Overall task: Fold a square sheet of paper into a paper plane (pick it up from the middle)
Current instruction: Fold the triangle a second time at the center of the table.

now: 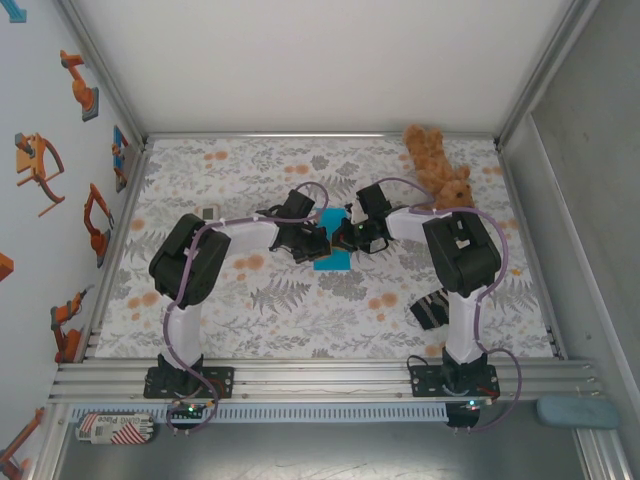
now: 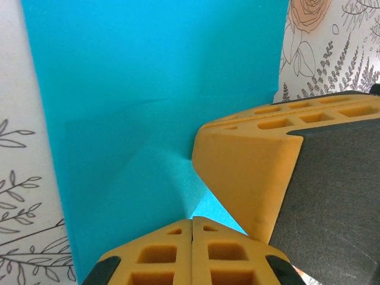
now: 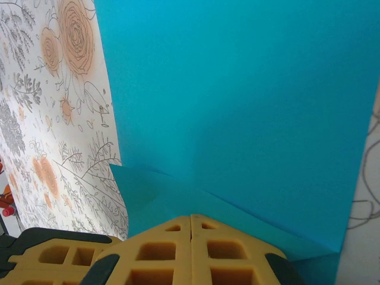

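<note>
The square sheet of paper (image 1: 333,263) is bright cyan and lies at the middle of the table, mostly hidden under both grippers. My left gripper (image 1: 318,243) and right gripper (image 1: 346,240) meet tip to tip over it. In the left wrist view the paper (image 2: 148,89) rises in a tented ridge to my left gripper (image 2: 193,219), which is shut on it. The right gripper's yellow finger (image 2: 249,172) stands close beside it. In the right wrist view a raised fold of paper (image 3: 237,107) runs up to my right gripper (image 3: 191,216), shut on that fold.
A brown teddy bear (image 1: 440,165) lies at the back right of the floral tablecloth (image 1: 250,180). A dark striped cloth (image 1: 432,308) sits by the right arm's base. A small white object (image 1: 208,211) lies at the left. Metal frame walls bound the table.
</note>
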You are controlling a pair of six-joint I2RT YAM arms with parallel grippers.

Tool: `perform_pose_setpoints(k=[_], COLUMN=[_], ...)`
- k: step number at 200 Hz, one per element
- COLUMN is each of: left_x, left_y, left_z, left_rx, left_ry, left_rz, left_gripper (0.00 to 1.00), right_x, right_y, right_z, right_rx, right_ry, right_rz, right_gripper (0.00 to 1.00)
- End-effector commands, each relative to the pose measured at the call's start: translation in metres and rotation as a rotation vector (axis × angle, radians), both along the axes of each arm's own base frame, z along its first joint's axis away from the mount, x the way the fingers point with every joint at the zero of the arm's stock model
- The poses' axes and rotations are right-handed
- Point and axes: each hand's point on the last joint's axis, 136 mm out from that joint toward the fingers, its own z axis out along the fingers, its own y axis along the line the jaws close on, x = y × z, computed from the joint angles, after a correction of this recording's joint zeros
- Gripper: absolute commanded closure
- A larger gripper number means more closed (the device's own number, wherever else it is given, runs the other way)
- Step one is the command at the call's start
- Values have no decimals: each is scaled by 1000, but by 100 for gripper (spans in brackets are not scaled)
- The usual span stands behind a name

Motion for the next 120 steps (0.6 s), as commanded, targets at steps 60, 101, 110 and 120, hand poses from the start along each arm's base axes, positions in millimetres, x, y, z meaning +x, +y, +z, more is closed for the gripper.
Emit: perform_pose_setpoints(k=[60,101,110,120], left_x=[-27,-49,-49,-45], left_y=[36,63,63,62], left_z=[-29,-20,-14,-6], left_rx=[116,157,150,135], left_ry=[77,110,100,79], left_rz=[22,48,54,63], left_gripper=[100,100,100,100], right_x=[-39,-38,-38,-37], right_y=[-39,-39,-39,-38], right_z=[-63,-65,-64,-63], right_rx=[-225,-228,-224,-221], right_ry=[178,179,176,174], right_rz=[-39,-39,-37,-36], right_gripper=[100,100,100,100])
